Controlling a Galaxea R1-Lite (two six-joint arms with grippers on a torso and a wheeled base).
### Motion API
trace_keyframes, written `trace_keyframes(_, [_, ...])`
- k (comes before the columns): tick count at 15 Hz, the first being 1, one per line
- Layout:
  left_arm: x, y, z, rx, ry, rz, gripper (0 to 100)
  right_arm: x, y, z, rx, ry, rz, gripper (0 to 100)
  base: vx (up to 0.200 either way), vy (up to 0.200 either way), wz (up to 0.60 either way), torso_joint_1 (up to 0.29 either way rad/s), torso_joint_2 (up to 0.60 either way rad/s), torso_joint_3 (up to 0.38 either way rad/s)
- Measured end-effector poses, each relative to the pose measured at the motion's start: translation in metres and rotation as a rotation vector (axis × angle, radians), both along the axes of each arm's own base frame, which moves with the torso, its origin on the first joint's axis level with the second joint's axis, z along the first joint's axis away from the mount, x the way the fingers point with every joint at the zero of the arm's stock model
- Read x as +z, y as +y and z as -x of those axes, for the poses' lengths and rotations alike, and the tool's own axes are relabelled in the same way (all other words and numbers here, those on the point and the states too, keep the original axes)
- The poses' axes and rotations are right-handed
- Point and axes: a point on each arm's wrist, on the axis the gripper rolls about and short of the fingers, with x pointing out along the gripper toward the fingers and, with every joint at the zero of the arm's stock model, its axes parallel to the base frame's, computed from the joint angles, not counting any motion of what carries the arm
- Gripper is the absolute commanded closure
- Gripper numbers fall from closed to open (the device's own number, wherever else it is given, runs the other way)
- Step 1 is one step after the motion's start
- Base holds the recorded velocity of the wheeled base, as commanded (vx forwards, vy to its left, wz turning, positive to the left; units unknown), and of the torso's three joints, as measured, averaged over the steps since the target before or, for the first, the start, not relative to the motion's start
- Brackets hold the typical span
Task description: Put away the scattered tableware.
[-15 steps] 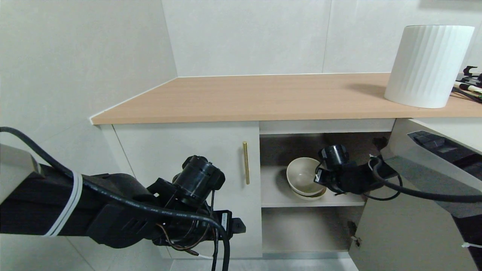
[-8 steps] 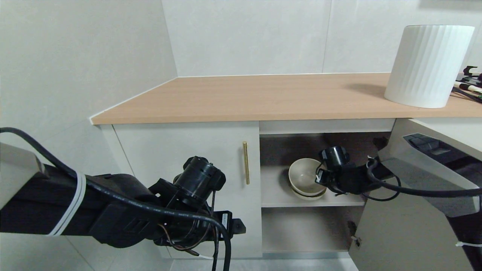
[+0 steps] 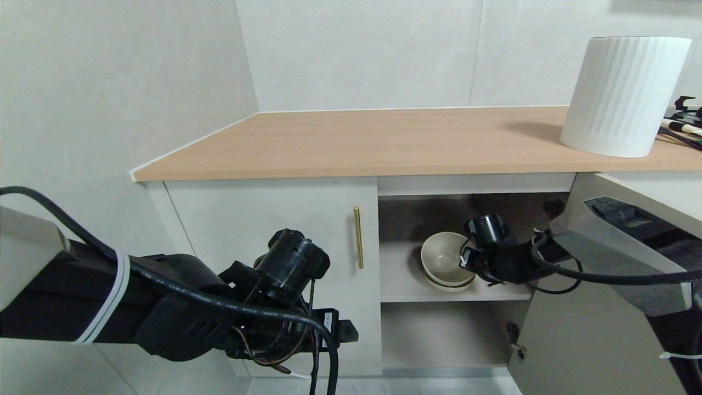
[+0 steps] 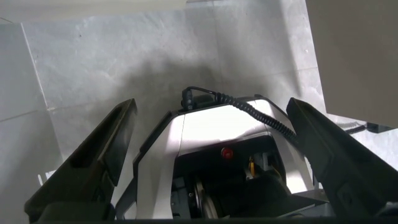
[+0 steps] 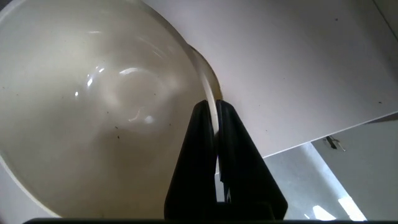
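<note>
A cream bowl leans tilted on another bowl on the upper shelf of the open cabinet. My right gripper is inside the cabinet, shut on the tilted bowl's rim. The right wrist view shows the bowl from close up, with the black fingers pinching its rim from both sides. My left gripper hangs low in front of the shut left cabinet door; in the left wrist view its fingers stand wide apart with nothing between them.
The right cabinet door stands swung open beside my right arm. A gold handle runs down the left door's edge. On the wooden counter stands a white ribbed container, with several utensils at the far right. The lower shelf is bare.
My right gripper has lowered the tilted bowl slightly down and to the right, onto the bowl beneath. The left arm has barely moved.
</note>
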Motion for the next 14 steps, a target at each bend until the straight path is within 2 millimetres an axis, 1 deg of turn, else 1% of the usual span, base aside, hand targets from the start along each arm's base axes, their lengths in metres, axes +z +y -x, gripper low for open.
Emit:
trace_keyframes(2, [0.000, 0.000, 0.000, 0.000, 0.000, 0.000, 0, 0.000, 0.000, 0.000, 0.003, 0.000, 0.002, 100, 0.000, 0.000, 0.00, 0.000, 0.00, 0.000])
trace_keyframes(3, [0.000, 0.000, 0.000, 0.000, 0.000, 0.000, 0, 0.000, 0.000, 0.000, 0.003, 0.000, 0.002, 0, 0.000, 0.000, 0.00, 0.000, 0.00, 0.000])
trace_keyframes(11, [0.000, 0.000, 0.000, 0.000, -0.001, -0.001, 0, 0.000, 0.000, 0.001, 0.003, 0.004, 0.003, 0, 0.000, 0.000, 0.00, 0.000, 0.00, 0.000])
trace_keyframes(14, [0.000, 0.000, 0.000, 0.002, -0.004, -0.003, 0, 0.009, 0.001, 0.010, 0.014, 0.027, 0.004, 0, 0.000, 0.000, 0.00, 0.000, 0.00, 0.000])
